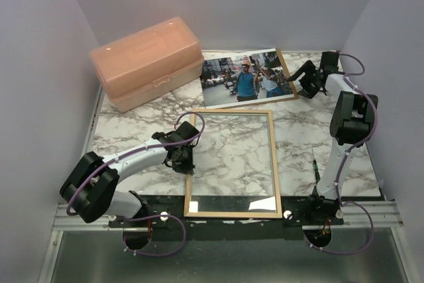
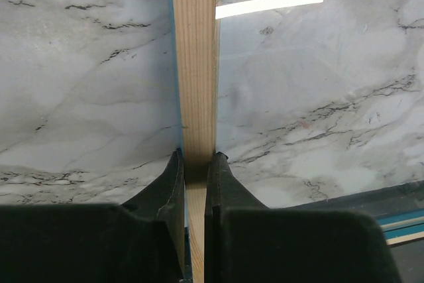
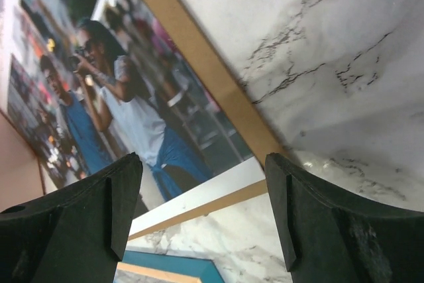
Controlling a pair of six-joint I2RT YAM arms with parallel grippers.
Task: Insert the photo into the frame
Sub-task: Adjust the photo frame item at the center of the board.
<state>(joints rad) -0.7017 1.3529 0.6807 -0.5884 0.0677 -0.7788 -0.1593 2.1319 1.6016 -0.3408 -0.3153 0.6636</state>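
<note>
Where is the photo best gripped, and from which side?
Probably its right edge by the near corner, from the right. The photo lies flat on a brown board, so only a thin edge can be pinched, and the open right gripper hangs over that corner.

Plain white walls (image 1: 218, 4) enclose a marble-patterned table (image 1: 298, 144) (grey-veined).

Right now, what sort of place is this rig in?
Probably a lab test cell, not a home: plain grey enclosure walls, a white marble-patterned tabletop, and a silver slotted metal rail along the near edge.
</note>
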